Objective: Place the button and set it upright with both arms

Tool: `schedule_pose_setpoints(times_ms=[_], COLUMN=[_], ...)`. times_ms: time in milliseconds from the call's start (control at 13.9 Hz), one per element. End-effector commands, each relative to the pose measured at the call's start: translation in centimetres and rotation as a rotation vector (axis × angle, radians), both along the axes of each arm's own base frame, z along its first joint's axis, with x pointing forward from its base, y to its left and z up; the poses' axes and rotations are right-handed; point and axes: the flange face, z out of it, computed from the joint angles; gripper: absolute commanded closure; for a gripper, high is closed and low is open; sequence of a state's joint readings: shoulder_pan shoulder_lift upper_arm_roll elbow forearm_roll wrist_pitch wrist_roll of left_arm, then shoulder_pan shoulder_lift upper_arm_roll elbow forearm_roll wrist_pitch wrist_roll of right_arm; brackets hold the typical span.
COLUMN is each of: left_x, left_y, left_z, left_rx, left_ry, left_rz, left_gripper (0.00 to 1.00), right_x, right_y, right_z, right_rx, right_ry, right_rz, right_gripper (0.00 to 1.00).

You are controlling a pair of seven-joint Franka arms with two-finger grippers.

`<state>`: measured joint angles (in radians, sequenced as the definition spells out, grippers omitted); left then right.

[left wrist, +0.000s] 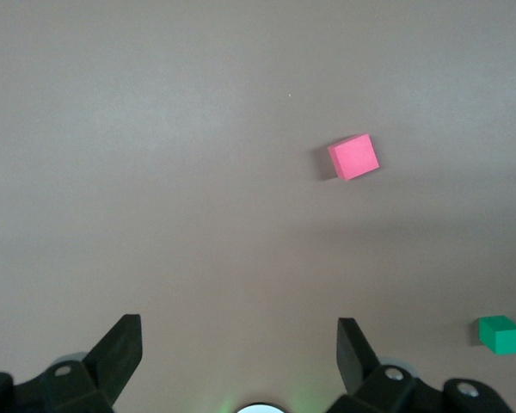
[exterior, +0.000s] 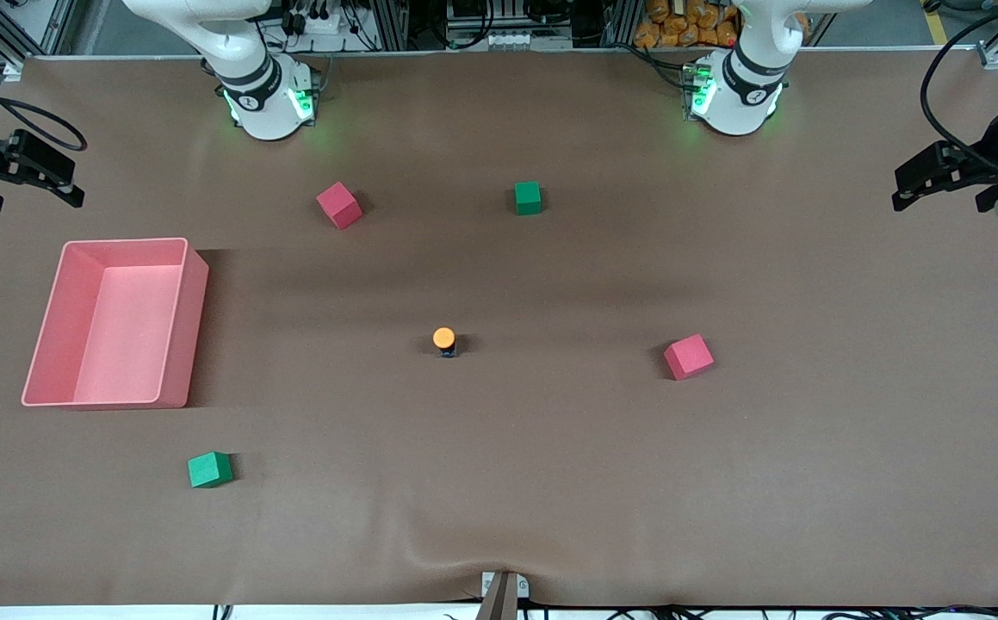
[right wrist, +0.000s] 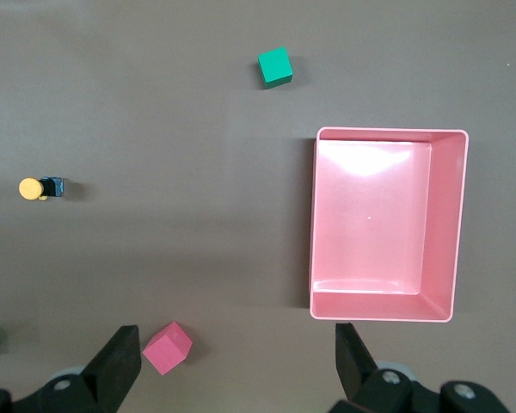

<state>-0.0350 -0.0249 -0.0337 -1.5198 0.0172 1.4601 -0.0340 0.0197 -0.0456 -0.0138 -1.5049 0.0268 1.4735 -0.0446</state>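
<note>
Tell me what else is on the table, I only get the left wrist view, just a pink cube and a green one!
Observer: There is a tiny button with an orange cap, standing out in the middle of the table.
Operator: Is any gripper holding it?
Observer: No. The right gripper hangs open at the right arm's end of the table, holding nothing.
Operator: Anything big there?
Observer: Yes, a pink bin sits at that end, with nothing in it.
Operator: And my gripper?
Observer: The left gripper hangs open at the left arm's end of the table.
</note>
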Motion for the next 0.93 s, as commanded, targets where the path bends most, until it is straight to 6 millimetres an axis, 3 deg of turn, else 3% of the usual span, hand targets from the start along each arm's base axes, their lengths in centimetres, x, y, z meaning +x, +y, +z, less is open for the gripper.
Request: schedule_pose_setpoints(times_ms=[0, 432, 863], left_x=[-2.5, -4.7, -5.4], left_y=[0.1, -1.2, -1.5], left_z=[0.0, 1.3, 2.5], left_rx=[-0.005, 0.005, 0.006], left_ry=[0.007, 0.03, 0.036], left_rz=[0.0, -0.012, -0.028], left_gripper=[0.0, 0.0, 0.0], right_x=[0.0, 0.0, 0.0], right_y=[-0.3, -0.4, -0.7], right_z=[0.1, 0.1, 0.0], right_rx=[0.019, 0.019, 0.019], right_ry=[0.003, 0.005, 0.008], right_rz=[0.0, 0.0, -0.006], right_gripper=[0.0, 0.0, 0.0])
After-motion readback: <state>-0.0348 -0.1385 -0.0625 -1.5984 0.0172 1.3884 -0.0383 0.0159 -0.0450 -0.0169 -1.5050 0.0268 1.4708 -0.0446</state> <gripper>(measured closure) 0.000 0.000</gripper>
